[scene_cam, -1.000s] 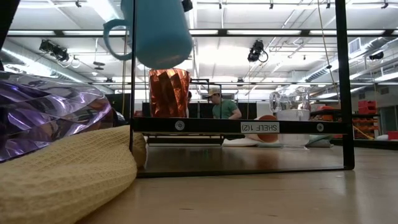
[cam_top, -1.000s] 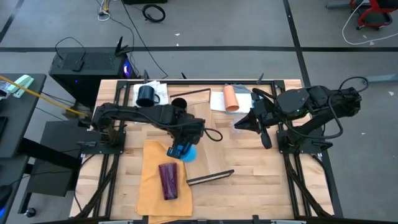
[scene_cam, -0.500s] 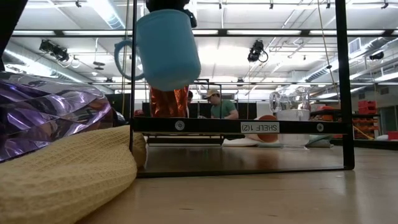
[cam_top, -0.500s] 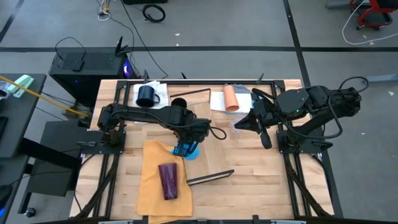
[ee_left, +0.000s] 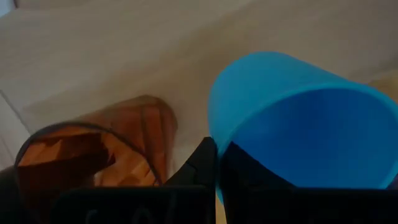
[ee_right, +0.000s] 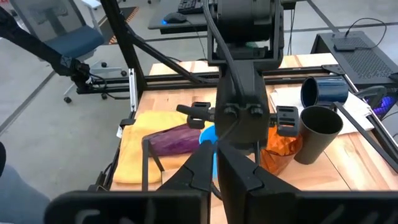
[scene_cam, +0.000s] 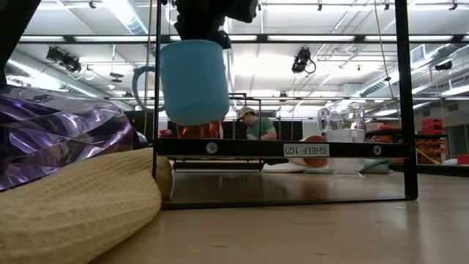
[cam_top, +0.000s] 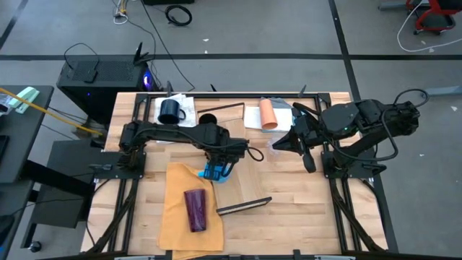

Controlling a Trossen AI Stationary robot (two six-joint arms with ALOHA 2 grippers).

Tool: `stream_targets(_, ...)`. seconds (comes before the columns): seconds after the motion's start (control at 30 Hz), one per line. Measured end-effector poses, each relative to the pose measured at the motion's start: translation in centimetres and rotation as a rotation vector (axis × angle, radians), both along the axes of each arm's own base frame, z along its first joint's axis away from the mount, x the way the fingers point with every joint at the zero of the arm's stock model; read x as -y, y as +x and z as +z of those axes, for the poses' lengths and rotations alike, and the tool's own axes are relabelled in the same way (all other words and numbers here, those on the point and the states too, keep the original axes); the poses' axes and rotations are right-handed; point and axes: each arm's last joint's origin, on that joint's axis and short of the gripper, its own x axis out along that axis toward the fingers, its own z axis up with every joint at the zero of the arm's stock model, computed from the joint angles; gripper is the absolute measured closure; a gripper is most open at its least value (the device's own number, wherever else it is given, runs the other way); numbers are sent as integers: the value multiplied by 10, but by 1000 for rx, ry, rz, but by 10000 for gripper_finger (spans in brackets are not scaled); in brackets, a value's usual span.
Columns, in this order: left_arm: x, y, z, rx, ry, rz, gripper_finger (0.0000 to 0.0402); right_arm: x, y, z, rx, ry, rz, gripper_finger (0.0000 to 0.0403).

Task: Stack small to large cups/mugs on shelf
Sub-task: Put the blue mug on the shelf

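Observation:
My left gripper (cam_top: 219, 163) is shut on the bright blue mug (scene_cam: 193, 81), which it carries above the pale shelf plank (scene_cam: 278, 149) (cam_top: 249, 180). The orange tumbler (scene_cam: 198, 130) (ee_left: 93, 149) stands on the plank just behind and below the mug. On the mustard cloth (cam_top: 180, 209) the purple tumbler (cam_top: 195, 209) lies on its side. The black cup (ee_right: 320, 134) and the navy mug (cam_top: 170, 110) stand toward the far left. The peach cup (cam_top: 268, 113) lies on a white cloth. My right gripper (cam_top: 285, 144) waits shut beside the clear cups (scene_cam: 341, 121). My left gripper holds the blue mug by its rim (ee_left: 214, 134), on the side away from the handle (scene_cam: 143, 84). One finger (ee_left: 202, 165) is outside the wall and the other inside. The fingers come from above, pointing down. The mug hangs upright, lifted clear of the shelf.
Thin dark metal bars (scene_cam: 405, 95) frame the shelf's ends. White cloths (cam_top: 256, 115) lie along the table's far side. A person (scene_cam: 258, 125) stands in the room beyond the table. Bare slatted tabletop (cam_top: 303, 209) shows near the right front.
My left gripper has carried the blue mug down and a little toward the table's right, nearer the orange tumbler. The mug, tilted before, now hangs level. The right arm has kept still.

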Motion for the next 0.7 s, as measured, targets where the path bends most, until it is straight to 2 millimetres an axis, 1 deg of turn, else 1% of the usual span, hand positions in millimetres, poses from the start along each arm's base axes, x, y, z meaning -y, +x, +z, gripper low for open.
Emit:
stream_targets(0.3,-8,1,-1,-8,3,2,392,0,0,0,2,-2,1,376)
stream_targets(0.5,-7,1,-2,-6,-24,-4,392,0,0,1,7,-4,3,376)
stream_targets(0.7,-7,6,-13,-45,-20,-21,392,0,0,1,7,-5,3,376)
